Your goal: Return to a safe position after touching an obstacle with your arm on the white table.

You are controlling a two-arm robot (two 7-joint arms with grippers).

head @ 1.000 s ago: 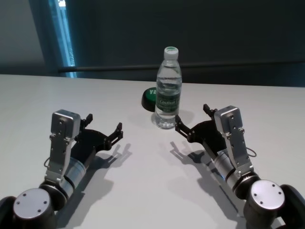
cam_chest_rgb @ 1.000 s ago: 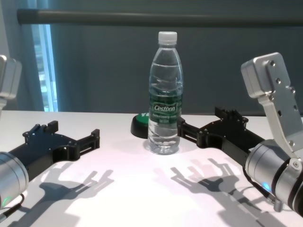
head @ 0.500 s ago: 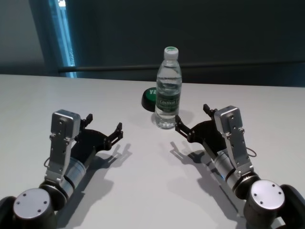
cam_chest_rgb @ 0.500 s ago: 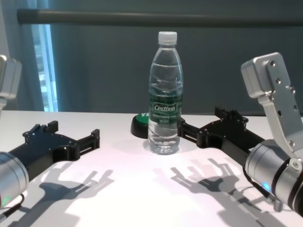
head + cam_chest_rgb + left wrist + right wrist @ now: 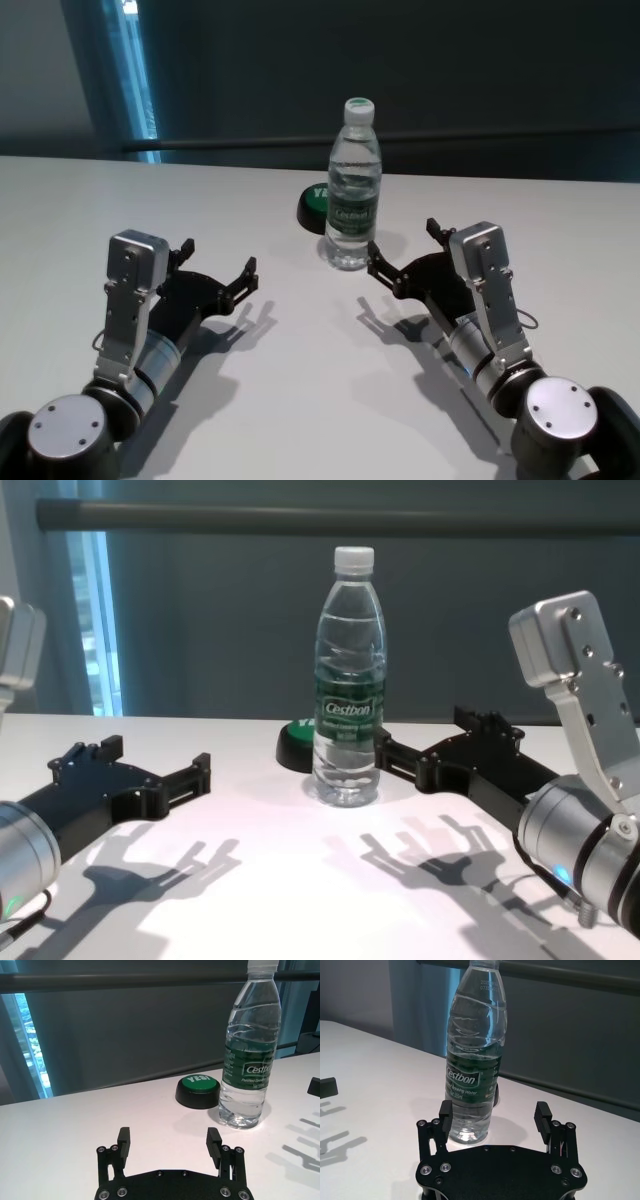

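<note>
Head view: right claw [image 5: 400,262] beside bottle [image 5: 353,185]

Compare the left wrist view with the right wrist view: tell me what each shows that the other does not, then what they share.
Only the left wrist view shows the green-topped black disc in full, standing apart from the bottle, plus the open left gripper with nothing between its fingers.

Only the right wrist view shows the open right gripper, one finger right beside the bottle's base; contact cannot be judged.

Both show the upright bottle with its green label and the white table.
</note>
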